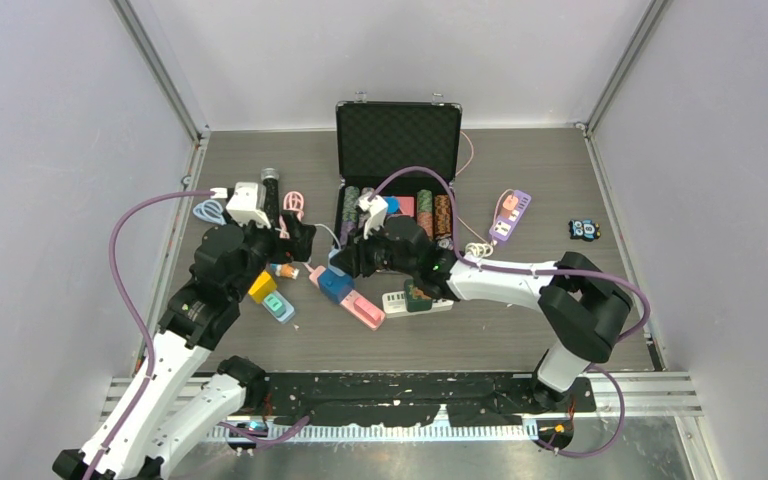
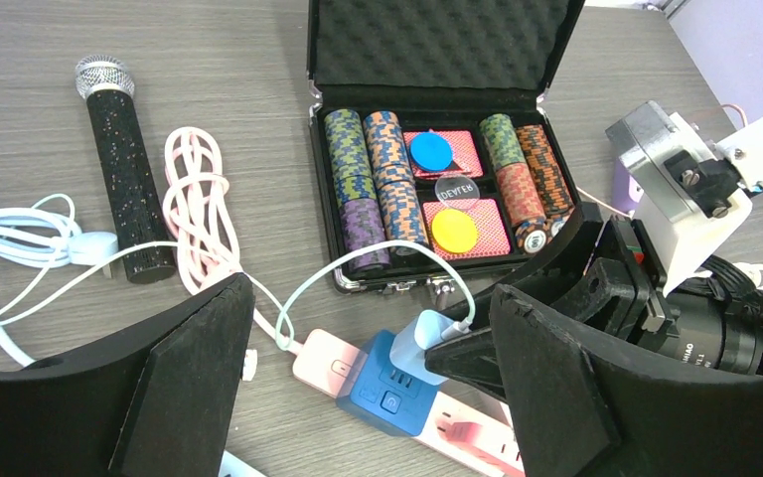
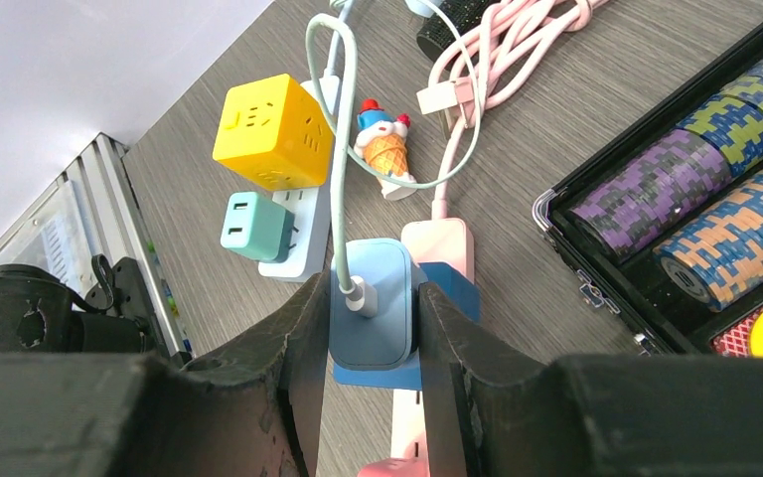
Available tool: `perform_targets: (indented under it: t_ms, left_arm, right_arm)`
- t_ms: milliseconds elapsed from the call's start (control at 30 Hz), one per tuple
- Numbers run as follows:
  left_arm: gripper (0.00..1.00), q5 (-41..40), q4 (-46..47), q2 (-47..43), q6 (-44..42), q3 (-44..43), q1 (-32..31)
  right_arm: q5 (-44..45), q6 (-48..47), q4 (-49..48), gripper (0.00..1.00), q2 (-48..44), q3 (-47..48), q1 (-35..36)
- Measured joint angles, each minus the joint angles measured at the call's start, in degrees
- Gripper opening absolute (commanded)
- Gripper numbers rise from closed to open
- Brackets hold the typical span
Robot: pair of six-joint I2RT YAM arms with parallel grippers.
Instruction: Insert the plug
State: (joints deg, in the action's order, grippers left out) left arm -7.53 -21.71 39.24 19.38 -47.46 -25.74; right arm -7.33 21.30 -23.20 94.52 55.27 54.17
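Right gripper (image 3: 371,333): narrow, both fingers pressed against the sides of the pale blue plug (image 3: 376,288). The plug stands over the blue cube socket (image 3: 449,286), which sits on the pink power strip (image 3: 437,241), just in front of the chip case (image 3: 556,214). Cannot tell whether the prongs are in or only resting on the cube, because the fingers cover the plug's lower edge. Its pale cable (image 3: 341,149) loops away and leaves the frame at the top.

Left gripper (image 2: 373,298): jaws wide, holding nothing, hanging just beside the same spot. Its fingers (image 2: 194,388) block the near end of the strip from its own camera.

From overhead, the right gripper hides part of the plug but not the cube. The yellow cube (image 3: 268,129) and teal plug (image 3: 253,227) sit on a white strip (image 3: 303,260).
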Motion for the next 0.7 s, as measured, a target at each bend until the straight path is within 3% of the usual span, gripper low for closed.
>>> perform_targets:
  t_ms: [700]
  left_arm:
    - [0.89, -0.42, 0.00, 0.00, -0.13, 0.00, 0.00]
  right_arm:
    - [5.49, -0.13, 3.15, 0.05, 1.86, 1.95, 3.13]
